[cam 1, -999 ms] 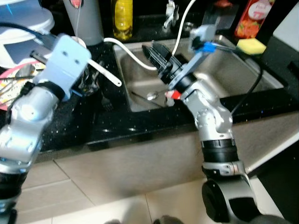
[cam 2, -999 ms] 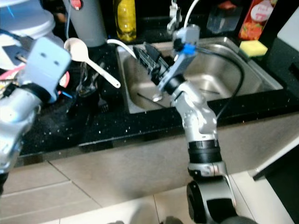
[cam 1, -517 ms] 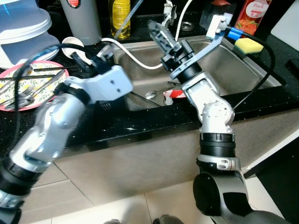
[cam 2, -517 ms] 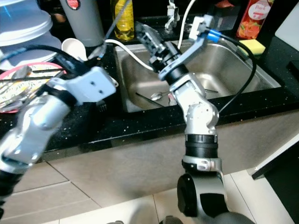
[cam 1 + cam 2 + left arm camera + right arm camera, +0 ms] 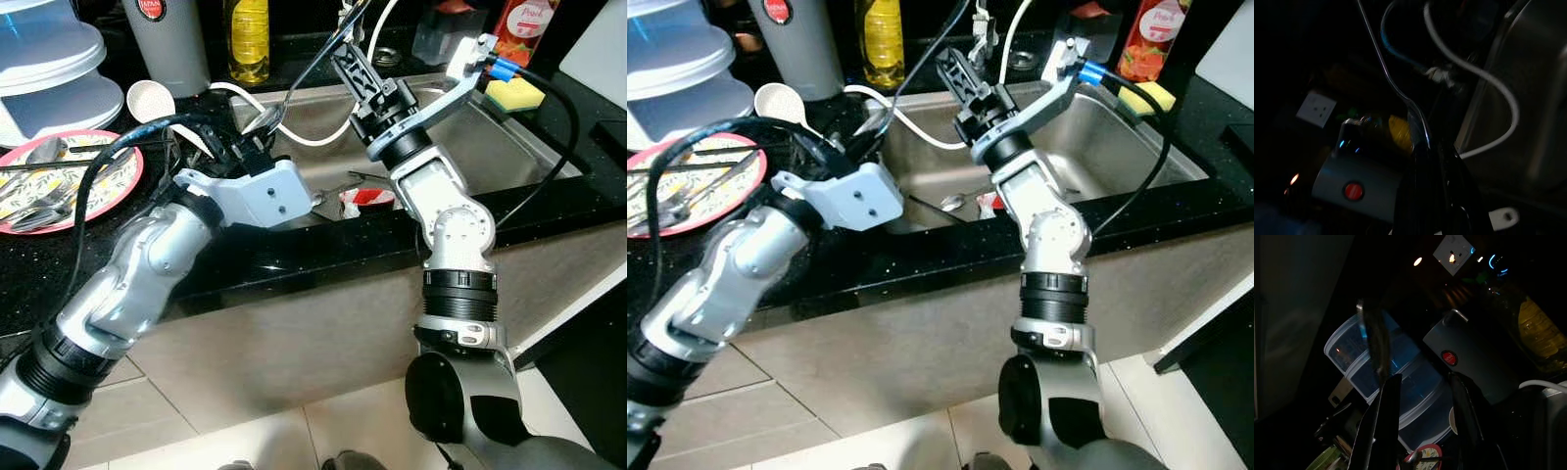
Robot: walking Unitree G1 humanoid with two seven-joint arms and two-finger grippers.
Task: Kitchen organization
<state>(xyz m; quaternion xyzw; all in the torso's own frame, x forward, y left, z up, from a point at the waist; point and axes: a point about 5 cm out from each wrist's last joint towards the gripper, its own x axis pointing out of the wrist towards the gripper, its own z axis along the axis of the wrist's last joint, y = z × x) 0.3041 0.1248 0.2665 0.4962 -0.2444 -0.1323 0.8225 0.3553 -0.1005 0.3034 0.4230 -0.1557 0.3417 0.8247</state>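
Observation:
My left gripper (image 5: 255, 147) sits at the near left corner of the steel sink (image 5: 549, 166), shut on a long metal spoon (image 5: 271, 118). The spoon's thin handle (image 5: 1382, 68) slants up and back over the sink toward the faucet. My right gripper (image 5: 345, 57) is raised above the sink's middle, and its black fingers (image 5: 1386, 416) stand apart, so it is open. The handle's far end passes right by those fingertips; I cannot tell if it touches them.
In the sink lie a small spoon (image 5: 319, 199) and a red-and-white item (image 5: 367, 198). A patterned plate (image 5: 125, 174) with cutlery, a white ladle (image 5: 147, 98), a grey canister (image 5: 167, 39) and stacked containers (image 5: 49, 59) crowd the left counter. A yellow sponge (image 5: 511, 93) sits back right.
My left arm has swung in from the left counter to the sink's corner, now holding the long spoon. My right gripper has risen higher and farther back over the sink.

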